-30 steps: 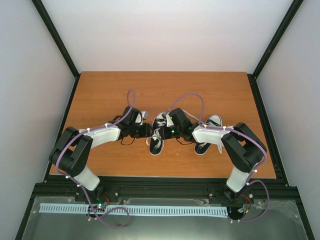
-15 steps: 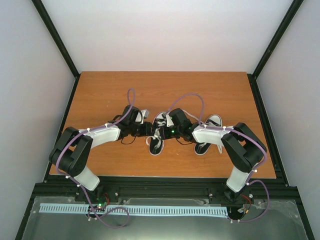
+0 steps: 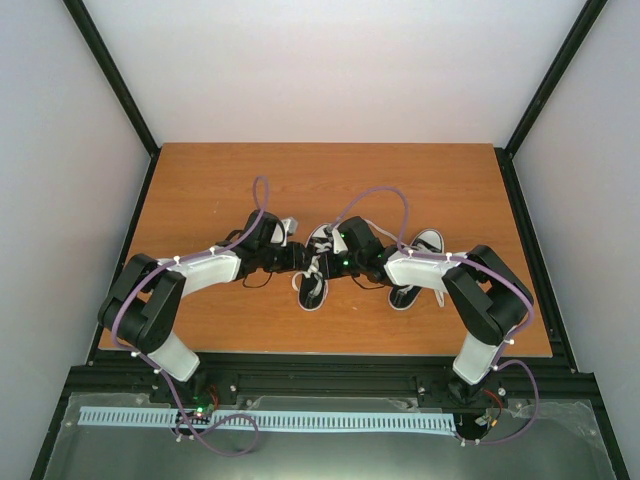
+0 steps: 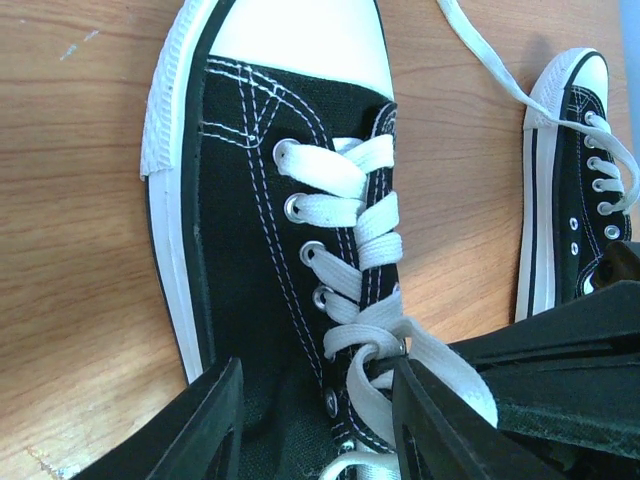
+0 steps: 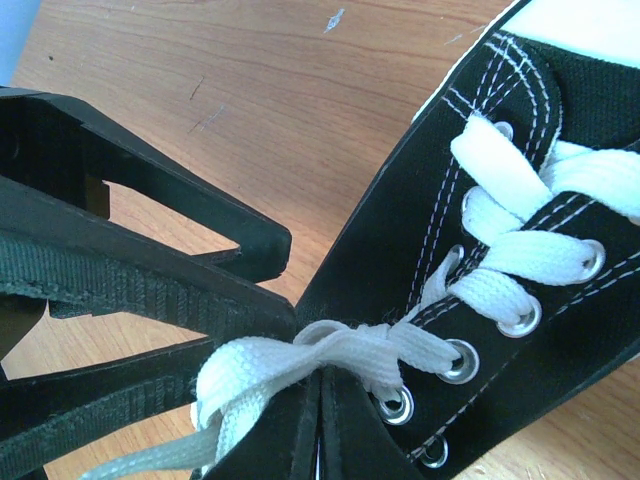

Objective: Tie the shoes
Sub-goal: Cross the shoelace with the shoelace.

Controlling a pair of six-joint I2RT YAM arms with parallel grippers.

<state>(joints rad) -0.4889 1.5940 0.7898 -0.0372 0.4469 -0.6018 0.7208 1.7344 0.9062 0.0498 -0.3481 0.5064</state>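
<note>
Two black sneakers with white toe caps lie on the wooden table (image 3: 200, 190). Both grippers meet over the left shoe (image 3: 313, 290); the right shoe (image 3: 412, 288) lies apart. In the left wrist view my left gripper (image 4: 315, 430) is open, its fingers (image 4: 200, 430) either side of the left shoe's (image 4: 240, 200) upper eyelets and crossed white lace (image 4: 370, 330). In the right wrist view my right gripper (image 5: 320, 425) is shut, with the white lace (image 5: 260, 365) pulled taut across its tips from the shoe's (image 5: 400, 230) eyelets. The lace knot is a single crossing.
The right shoe (image 4: 572, 200) has a loose lace (image 4: 480, 60) trailing across the wood. The left gripper's fingers (image 5: 200, 235) sit close beside the right gripper. Black frame rails (image 3: 320, 375) border the table's near edge; purple cables loop above both wrists.
My left gripper has barely moved, staying part open at the left shoe's laces. The right gripper and both shoes have stayed put.
</note>
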